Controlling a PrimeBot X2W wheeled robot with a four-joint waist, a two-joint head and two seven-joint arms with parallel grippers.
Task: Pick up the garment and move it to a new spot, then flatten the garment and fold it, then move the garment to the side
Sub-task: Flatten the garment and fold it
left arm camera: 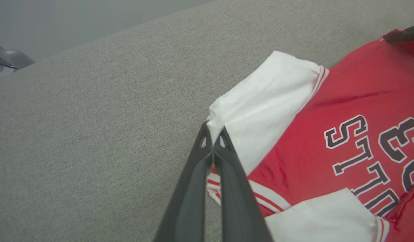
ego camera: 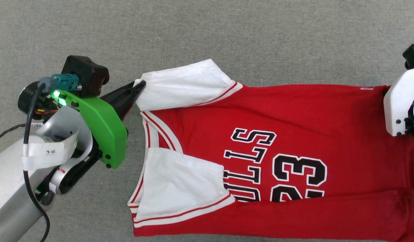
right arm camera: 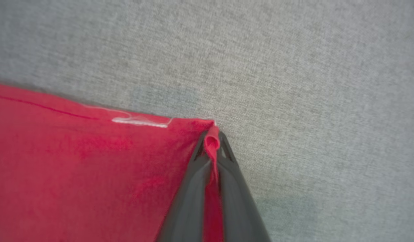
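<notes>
Red cloth jersey (ego camera: 294, 111) with white sleeves and striped trim lay spread on the grey fabric surface (ego camera: 227, 33), collar to the left. Left claw (left arm camera: 213, 131) was clamped on the far white sleeve's tip; right claw (right arm camera: 212, 139) pinched the far red hem corner at the right.

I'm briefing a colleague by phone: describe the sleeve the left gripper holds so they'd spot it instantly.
Find the red garment spread on the grey fabric surface. At its collar end lie two white sleeves; take the far sleeve, nearer the head view's top. Unlike the near sleeve, its corner is pinched by the shut left gripper.
</notes>
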